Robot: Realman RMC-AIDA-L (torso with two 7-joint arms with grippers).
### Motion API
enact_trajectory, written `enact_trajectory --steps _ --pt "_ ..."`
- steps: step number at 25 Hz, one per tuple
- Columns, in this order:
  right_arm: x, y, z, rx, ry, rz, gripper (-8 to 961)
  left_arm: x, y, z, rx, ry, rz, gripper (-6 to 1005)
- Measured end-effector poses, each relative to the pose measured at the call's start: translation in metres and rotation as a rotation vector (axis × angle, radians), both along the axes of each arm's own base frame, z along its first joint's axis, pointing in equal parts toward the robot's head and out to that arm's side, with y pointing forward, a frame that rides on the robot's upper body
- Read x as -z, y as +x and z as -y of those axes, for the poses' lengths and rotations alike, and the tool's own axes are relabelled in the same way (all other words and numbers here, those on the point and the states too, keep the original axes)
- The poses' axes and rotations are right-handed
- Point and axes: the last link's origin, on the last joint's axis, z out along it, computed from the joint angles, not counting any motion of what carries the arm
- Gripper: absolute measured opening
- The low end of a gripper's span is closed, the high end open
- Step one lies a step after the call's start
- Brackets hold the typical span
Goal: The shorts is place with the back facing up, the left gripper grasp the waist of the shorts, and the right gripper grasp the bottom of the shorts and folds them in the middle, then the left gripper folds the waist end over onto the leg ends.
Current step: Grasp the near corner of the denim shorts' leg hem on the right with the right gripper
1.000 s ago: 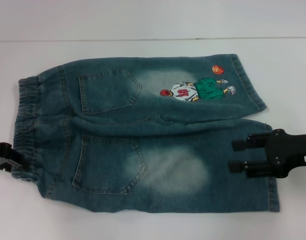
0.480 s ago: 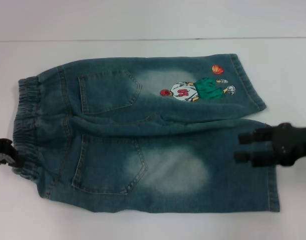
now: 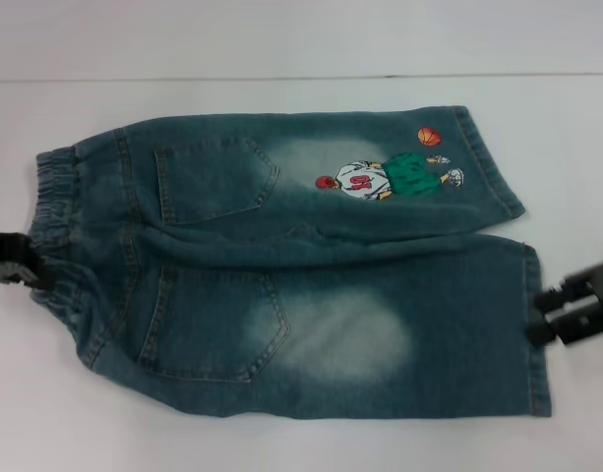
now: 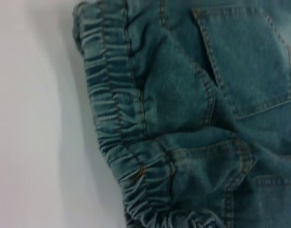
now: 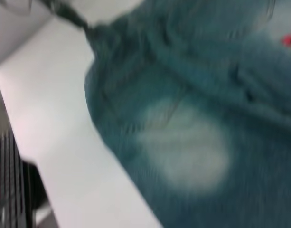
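Two matte black claws: left claw (image 3: pixel 26 267) blocky, right claw (image 3: pixel 543 315) with two stubby rounded fingers (image 3: pixel 550 297).

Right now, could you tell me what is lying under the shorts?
The shorts lie flat, back up, on the white table, which shows all around them. Nothing pokes out from beneath. Whatever the denim covers, including the front side, is hidden. The left gripper sits at the waist, the right gripper at the hem.

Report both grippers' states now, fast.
Left gripper: at the waist edge of the shorts; closed, pinching the waistband.
Right gripper: open, fingers at the leg hem, holding nothing.
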Motion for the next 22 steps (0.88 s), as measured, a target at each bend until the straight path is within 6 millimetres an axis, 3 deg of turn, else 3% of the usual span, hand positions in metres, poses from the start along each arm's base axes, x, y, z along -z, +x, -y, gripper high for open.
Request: enact_trajectory --steps 14,22 --pt "0.009 0.017 0.015 0.025 -0.221 0.288 696 0.001 0.005 -0.006 0.015 0.008 -0.001 28" --pt "0.021 0.019 0.015 0.033 -0.274 0.334 696 0.001 0.005 -0.006 0.014 0.008 0.000 28"
